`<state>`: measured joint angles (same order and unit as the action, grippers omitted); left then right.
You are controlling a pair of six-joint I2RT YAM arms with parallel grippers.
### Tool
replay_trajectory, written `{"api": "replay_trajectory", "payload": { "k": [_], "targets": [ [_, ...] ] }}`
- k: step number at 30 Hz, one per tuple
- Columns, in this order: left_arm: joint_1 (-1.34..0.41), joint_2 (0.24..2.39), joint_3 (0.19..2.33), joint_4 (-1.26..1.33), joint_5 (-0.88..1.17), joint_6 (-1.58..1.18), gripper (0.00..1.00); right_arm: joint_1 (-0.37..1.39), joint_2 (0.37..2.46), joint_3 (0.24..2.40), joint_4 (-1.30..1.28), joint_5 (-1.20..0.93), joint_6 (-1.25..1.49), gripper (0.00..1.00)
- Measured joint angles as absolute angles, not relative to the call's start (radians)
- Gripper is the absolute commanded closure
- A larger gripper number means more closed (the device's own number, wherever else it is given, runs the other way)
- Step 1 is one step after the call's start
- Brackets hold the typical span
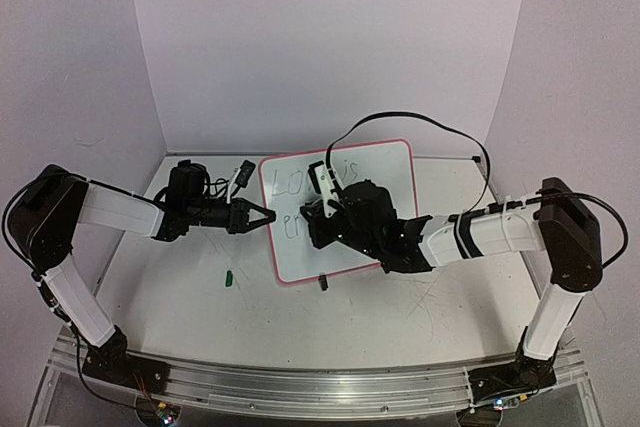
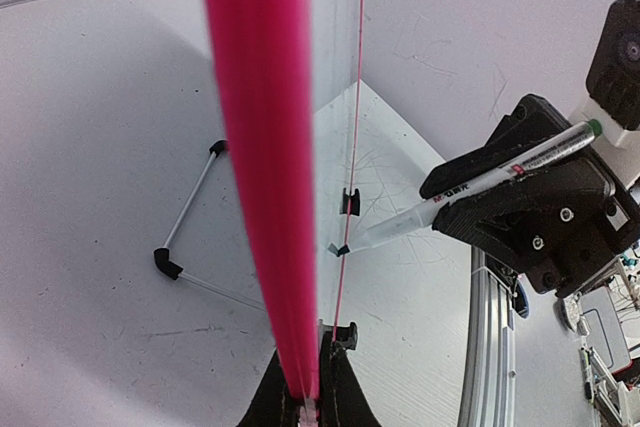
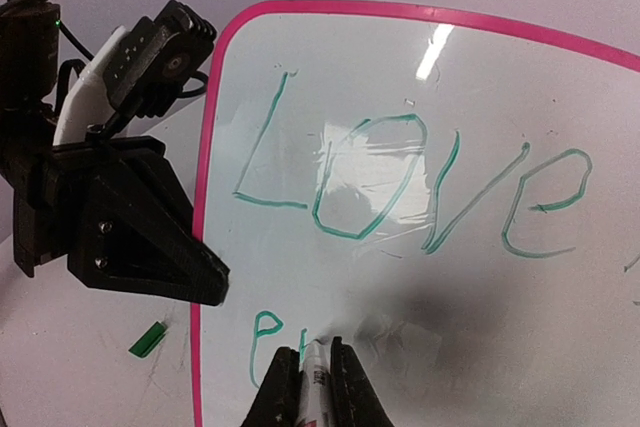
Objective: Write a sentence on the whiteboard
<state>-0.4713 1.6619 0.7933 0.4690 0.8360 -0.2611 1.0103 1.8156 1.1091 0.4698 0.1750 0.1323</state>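
the right gripper (image 3: pixel 312 349) is closed on the marker (image 2: pixel 480 179), which is pinched near its front end with the tip on the whiteboard (image 3: pixel 480 277), about halfway up the left part of the face. the sentence (image 3: pixel 437 209) is part done: "love" in thin green runs across the top of the board, and a second line starts just left of the tip. the left gripper (image 2: pixel 306 377) is clamped on the board's pink left frame, well clear of the ink. a green cap (image 3: pixel 147 339) lies on the table just off the board's lower left corner.

the board looks thin, light and stiff, with a glossy, slippery face. its small clip feet (image 2: pixel 348 202) probably give little footing, so pen pressure could push or tilt it. the frame edge is the sensible place to hold, since fresh ink would likely smear under a finger.
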Motion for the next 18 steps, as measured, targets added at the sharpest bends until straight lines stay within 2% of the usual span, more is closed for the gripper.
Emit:
{"api": "replay_trajectory", "payload": {
  "k": [18],
  "targets": [
    [-0.471,1.662,0.793,0.468,0.836,-0.261,1.00,1.011,1.798,1.042,0.478,0.163,0.184,1.00]
  ]
}}
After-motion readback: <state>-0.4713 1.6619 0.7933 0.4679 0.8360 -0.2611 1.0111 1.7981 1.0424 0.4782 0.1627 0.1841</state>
